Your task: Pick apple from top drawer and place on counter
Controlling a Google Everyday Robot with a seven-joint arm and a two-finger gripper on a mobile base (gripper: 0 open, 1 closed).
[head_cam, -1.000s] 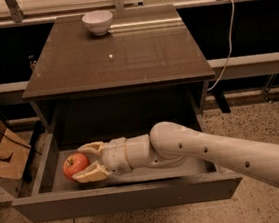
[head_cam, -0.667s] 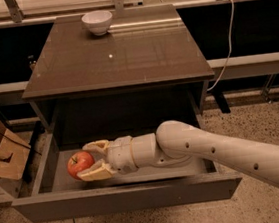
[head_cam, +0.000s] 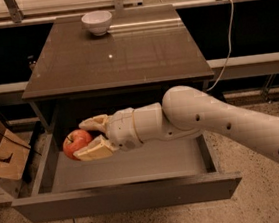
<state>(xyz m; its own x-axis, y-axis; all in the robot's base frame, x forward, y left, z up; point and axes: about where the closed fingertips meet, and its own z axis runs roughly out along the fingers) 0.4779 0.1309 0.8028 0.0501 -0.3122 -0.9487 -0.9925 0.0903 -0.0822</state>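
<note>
The red apple (head_cam: 77,144) with yellowish patches is held between my gripper's two cream fingers (head_cam: 97,148). My gripper (head_cam: 85,139) is shut on the apple and holds it above the left part of the open top drawer (head_cam: 135,165), clear of the grey bottom. My white arm reaches in from the right across the drawer. The dark-brown glossy counter (head_cam: 122,50) lies above and behind the drawer.
A white bowl (head_cam: 97,22) stands at the back of the counter. Cardboard boxes (head_cam: 3,154) sit on the floor to the left of the drawer. A white cable (head_cam: 228,33) hangs to the right of the cabinet. The drawer's front panel (head_cam: 129,197) is nearest the camera.
My gripper has lifted the apple up from the drawer bottom, and slightly toward the right. The drawer and the bowl have not moved.
</note>
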